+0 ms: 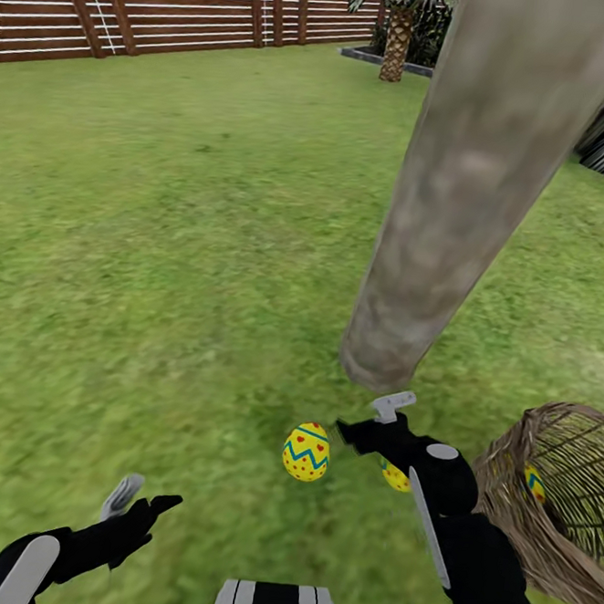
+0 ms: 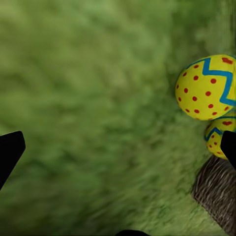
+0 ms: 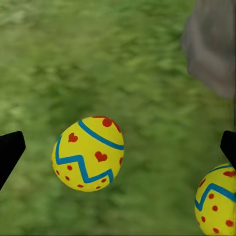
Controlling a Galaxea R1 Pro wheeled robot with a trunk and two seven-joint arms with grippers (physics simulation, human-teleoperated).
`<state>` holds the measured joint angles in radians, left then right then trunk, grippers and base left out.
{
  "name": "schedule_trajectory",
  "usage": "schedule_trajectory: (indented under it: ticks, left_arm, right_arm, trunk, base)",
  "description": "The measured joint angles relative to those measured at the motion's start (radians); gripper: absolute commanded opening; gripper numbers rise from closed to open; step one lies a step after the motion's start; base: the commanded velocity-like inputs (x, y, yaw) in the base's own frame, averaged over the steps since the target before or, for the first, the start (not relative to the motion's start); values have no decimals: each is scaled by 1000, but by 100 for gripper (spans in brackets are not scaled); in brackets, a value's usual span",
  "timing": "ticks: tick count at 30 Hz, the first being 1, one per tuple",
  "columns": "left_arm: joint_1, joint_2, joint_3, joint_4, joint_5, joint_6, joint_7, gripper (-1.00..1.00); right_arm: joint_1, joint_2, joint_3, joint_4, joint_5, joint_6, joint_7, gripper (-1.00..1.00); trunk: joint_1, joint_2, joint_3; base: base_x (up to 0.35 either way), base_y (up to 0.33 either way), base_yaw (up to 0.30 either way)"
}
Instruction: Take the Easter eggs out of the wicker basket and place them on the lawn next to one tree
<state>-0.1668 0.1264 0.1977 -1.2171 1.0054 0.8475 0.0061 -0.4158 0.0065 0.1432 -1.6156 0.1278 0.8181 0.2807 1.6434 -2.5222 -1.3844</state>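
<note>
Lying beside tree (image 1: 456, 215): 2 eggs (image 1: 306, 451)

One egg (image 3: 88, 154) lies on the lawn (image 3: 98, 59), yellow with red hearts and dots and a blue zigzag band; a second egg (image 3: 215, 201) lies well apart from it, cut by the frame's edge; the grey trunk (image 3: 211, 44) stands beyond; two black fingertips (image 3: 10, 150) show wide apart, holding nothing.

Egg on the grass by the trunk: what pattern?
Yellow egg, red hearts and dots, blue zigzag band; right wrist view.
</note>
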Motion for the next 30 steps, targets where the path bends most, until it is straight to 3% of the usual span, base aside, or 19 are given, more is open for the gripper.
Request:
schedule_trajectory:
  ticks: [4,10,14,15,16,17,24,25,26,30]
  left_arm:
    - [0,-1,-2,0,-5,0,3,100]
    - [0,-1,-5,1,-7,-1,7,100]
    - [0,-2,-7,1,-8,-1,9,100]
    - [0,-2,-7,2,-8,-1,10,100]
    - [0,-2,-8,6,-9,-2,11,100]
    - [0,-2,-9,8,-10,-4,11,100]
    - [1,-3,-19,11,-10,-109,7,100]
    - [1,-3,-26,11,-11,-114,6,100]
    - [1,-2,-63,12,-14,-129,3,100]
    - [1,-1,-96,15,-15,-135,3,100]
  right_arm:
    - [-2,-3,-19,0,-1,0,50,100]
    - [-9,-4,-57,0,0,-1,65,100]
    - [-24,-4,-113,0,-2,-2,67,100]
    - [-32,-4,-138,0,-2,-3,67,100]
    - [-48,-5,-193,0,-2,-6,66,100]
    - [-52,-5,-204,0,-5,-6,66,100]
    - [-57,-5,-218,0,-7,-8,66,100]
    - [-57,-5,-218,0,-7,-8,66,100]
    - [-56,-5,-218,0,-7,-8,66,100]
    - [-58,-4,-218,0,-6,-1,65,100]
  trunk:
    - [-2,1,15]
    - [-4,2,39]
    - [-6,3,54]
    - [-7,4,58]
    - [-7,4,62]
    - [-8,4,66]
    - [-11,6,93]
    - [-11,6,97]
    - [-12,6,101]
    - [-13,7,116]
  base:
    - [0,0,-111]
    - [0,0,-225]
    - [0,0,-255]
    - [0,0,-261]
    - [0,0,-262]
    - [0,0,-262]
    - [0,0,-263]
    - [0,0,-263]
    - [0,0,-263]
    - [0,0,-263]
